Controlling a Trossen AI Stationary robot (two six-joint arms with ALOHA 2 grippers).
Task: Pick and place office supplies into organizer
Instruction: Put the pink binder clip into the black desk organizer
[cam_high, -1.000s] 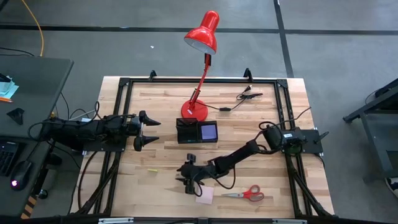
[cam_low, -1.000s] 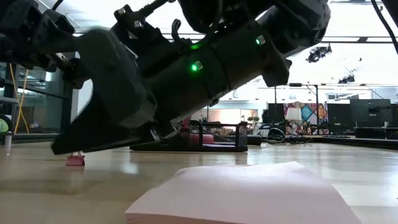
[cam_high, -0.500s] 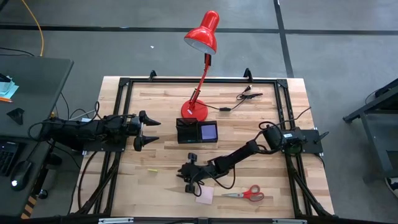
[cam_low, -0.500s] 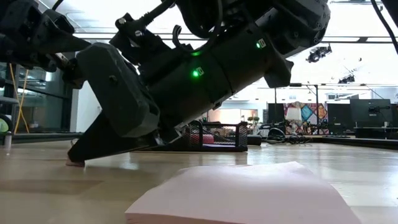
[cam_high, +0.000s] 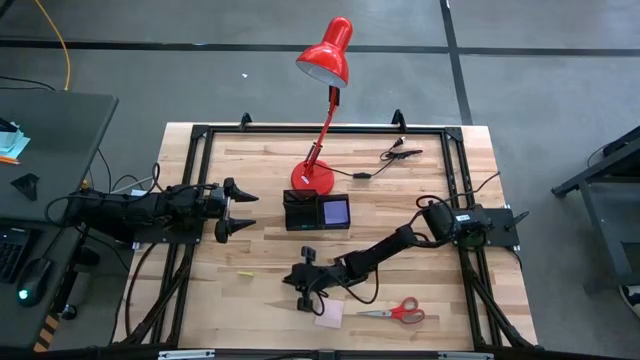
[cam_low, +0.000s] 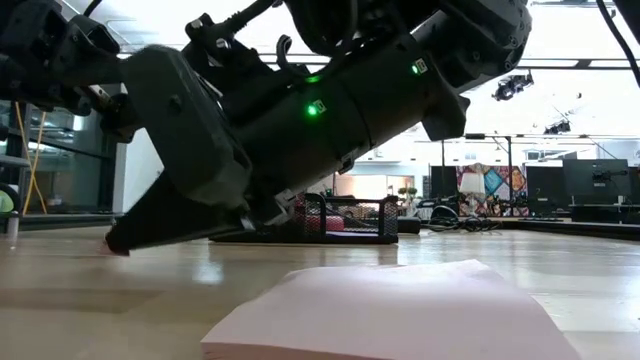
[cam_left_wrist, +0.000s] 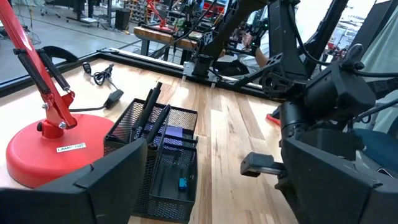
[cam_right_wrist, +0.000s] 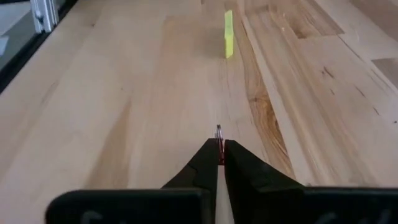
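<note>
Pink sticky pad (cam_low: 390, 310) fills the low view's foreground by the table's front edge, and the right arm, stretched low behind it, hides most of the organizer (cam_high: 317, 211) at the table's middle. The right gripper (cam_high: 303, 285) slants down close to the wood, its fingers pinched together on a tiny red item (cam_right_wrist: 219, 151) too small to identify. The left gripper (cam_high: 238, 210) waits near the left edge, its fingers spread apart.

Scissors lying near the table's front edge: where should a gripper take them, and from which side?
Probably from straight above, at the metal blades just left of the red handles. The scissors lie flat and closed, blades pointing at the pink pad; the looped handles are wider and harder to pinch.
</note>
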